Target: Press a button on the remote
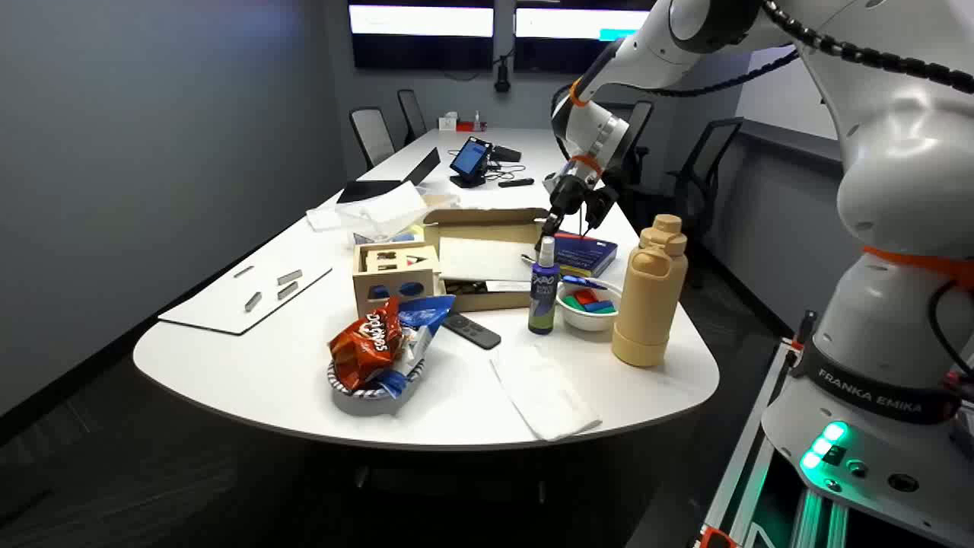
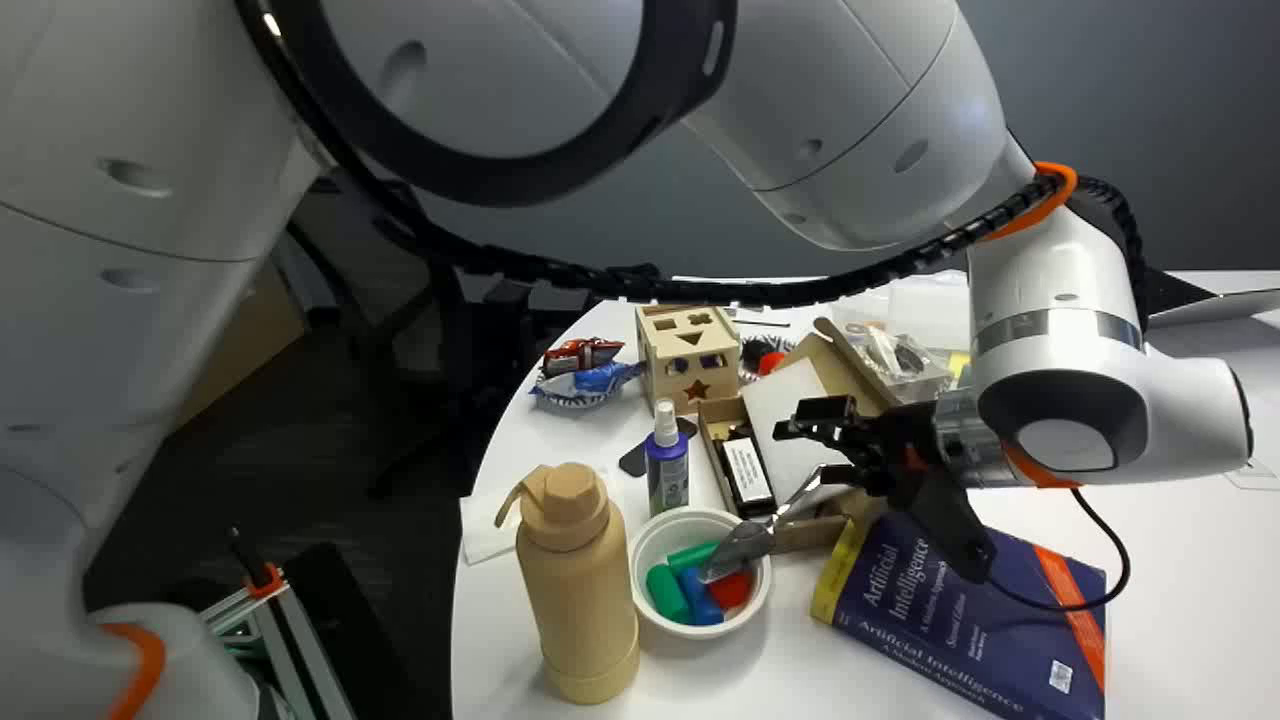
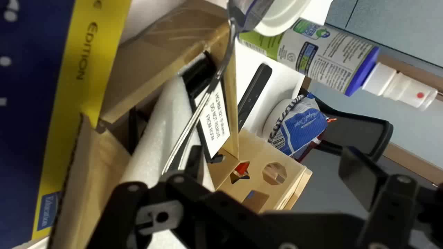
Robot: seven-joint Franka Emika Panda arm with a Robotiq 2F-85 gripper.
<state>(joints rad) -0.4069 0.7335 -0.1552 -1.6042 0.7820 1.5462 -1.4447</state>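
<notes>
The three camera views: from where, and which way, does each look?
Exterior view: beyond the table's rounded end, facing wall screens; arm, gripper show.
Exterior view: beside the arm, facing down over the bowl; arm, gripper show.
Wrist view: behind the fingers, which show, facing the cardboard box.
Both exterior views share the tan bottle.

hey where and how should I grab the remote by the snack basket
Best from above, I'd say: pinch the remote across its middle by the two long edges. It lies flat on the table, long and narrow, with the spray bottle upright nearby.
</notes>
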